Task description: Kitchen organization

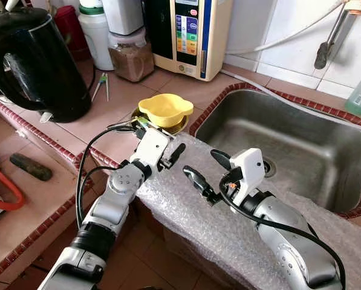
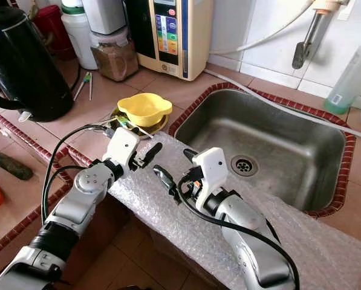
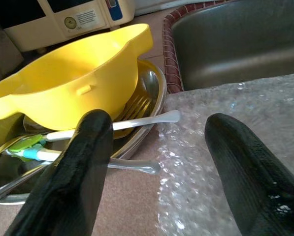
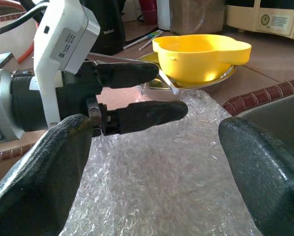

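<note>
On the far left of the desk point(image 1: 59, 199) the black kettle point(image 1: 38, 63) stands well back, so it should not crowd my reach. My left tool point(image 1: 168, 158) hovers with its fingers apart, holding nothing, just short of the yellow bowl point(image 1: 165, 110), which sits in a steel plate point(image 3: 154, 93) with a fork point(image 3: 137, 118) and other cutlery under it, right beside the sink point(image 1: 301, 145) corner. I judge the next step is taking the bowl: I would come in level, catch its near rim, and lift straight up so the cutlery below does not drag. My right tool point(image 1: 205, 175) is also open and empty over the bubble wrap point(image 1: 228, 229). The two tools are close together, so I would keep the right one still. The sink's edge drops away right of the plate.
</note>
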`<state>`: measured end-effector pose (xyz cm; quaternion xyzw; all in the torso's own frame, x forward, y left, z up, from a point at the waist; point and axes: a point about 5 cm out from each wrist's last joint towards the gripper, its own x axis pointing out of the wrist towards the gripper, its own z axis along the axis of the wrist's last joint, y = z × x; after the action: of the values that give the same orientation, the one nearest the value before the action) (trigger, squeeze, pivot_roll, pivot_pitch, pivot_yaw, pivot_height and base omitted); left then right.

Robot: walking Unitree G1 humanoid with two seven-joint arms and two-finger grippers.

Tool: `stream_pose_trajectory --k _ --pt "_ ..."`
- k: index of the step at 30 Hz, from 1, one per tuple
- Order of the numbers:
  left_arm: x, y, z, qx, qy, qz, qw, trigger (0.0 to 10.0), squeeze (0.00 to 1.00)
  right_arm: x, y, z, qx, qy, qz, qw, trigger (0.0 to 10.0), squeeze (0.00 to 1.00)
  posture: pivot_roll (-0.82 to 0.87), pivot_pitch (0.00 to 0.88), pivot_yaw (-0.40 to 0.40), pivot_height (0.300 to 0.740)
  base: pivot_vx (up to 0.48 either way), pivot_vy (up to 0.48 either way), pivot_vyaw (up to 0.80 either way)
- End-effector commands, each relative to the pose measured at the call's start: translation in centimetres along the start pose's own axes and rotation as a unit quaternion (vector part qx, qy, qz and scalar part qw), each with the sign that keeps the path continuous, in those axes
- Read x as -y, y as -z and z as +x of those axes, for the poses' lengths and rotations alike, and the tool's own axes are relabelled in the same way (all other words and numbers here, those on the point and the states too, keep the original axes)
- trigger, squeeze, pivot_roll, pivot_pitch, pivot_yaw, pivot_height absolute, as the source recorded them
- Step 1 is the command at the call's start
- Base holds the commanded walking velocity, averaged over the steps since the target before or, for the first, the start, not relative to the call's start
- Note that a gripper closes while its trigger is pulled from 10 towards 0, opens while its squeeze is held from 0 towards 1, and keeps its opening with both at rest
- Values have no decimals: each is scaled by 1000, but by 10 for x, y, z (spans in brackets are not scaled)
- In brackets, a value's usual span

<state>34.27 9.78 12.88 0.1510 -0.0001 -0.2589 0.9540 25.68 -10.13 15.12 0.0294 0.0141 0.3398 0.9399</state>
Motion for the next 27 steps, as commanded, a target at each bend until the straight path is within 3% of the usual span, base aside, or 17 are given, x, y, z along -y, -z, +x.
stream_pose_trajectory --k 1,18,27 --pt "-4 0 1 -1 -2 2 1000 0 0 -1 -3 -1 6 1 -4 1000 10000 0 -116 89 70 740 0 0 0" --pt "-7 -3 1 10 -9 9 1000 0 0 -1 -3 -1 7 4 -3 1000 10000 0 -111 92 69 740 0 0 0" --pt "-17 -8 -2 14 -52 40 998 0 0 0 -3 -1 7 6 -3 1000 10000 0 -111 93 68 740 0 0 0"
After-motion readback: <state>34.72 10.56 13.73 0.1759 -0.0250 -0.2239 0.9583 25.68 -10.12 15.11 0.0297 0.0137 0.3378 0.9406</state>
